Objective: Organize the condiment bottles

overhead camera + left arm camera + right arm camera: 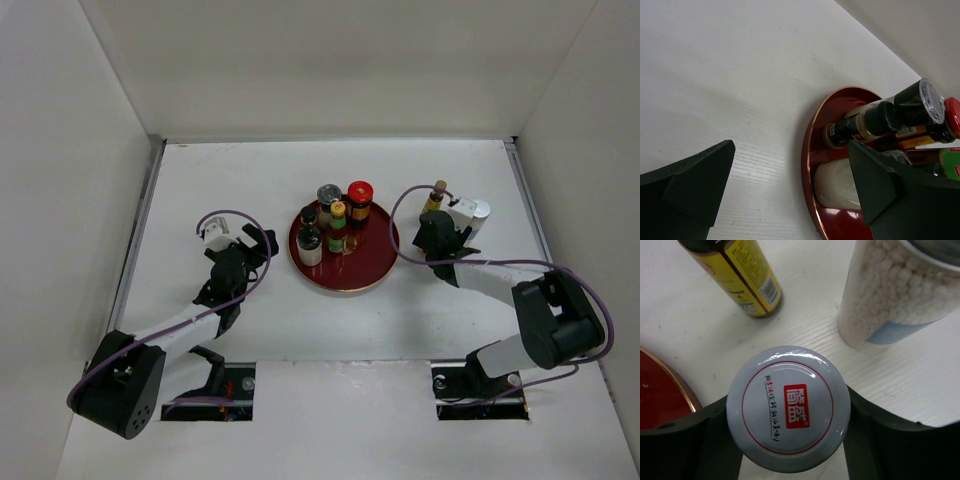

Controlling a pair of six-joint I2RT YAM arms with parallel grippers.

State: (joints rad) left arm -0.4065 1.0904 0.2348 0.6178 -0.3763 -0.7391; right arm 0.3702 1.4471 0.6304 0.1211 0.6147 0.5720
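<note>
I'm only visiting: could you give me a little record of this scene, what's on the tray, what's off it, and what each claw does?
Tray: round red tray, mid-table.
On tray: red-lidded dark jar, silver-capped shaker, yellow-capped green bottle, black-capped dark bottle, white bottle.
Off tray, right side: yellow-labelled bottle, clear tub of white beads.
Left gripper: open, empty, beside the tray.
Right gripper: shut on a white-lidded jar.

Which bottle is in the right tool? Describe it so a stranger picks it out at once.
Start at the round red tray mid-table and look just right of it, where the right tool clasps the white-lidded bottle. Its wide white lid bears a red square logo, unlike the yellow-labelled bottle and the jar of white beads beside it.
</note>
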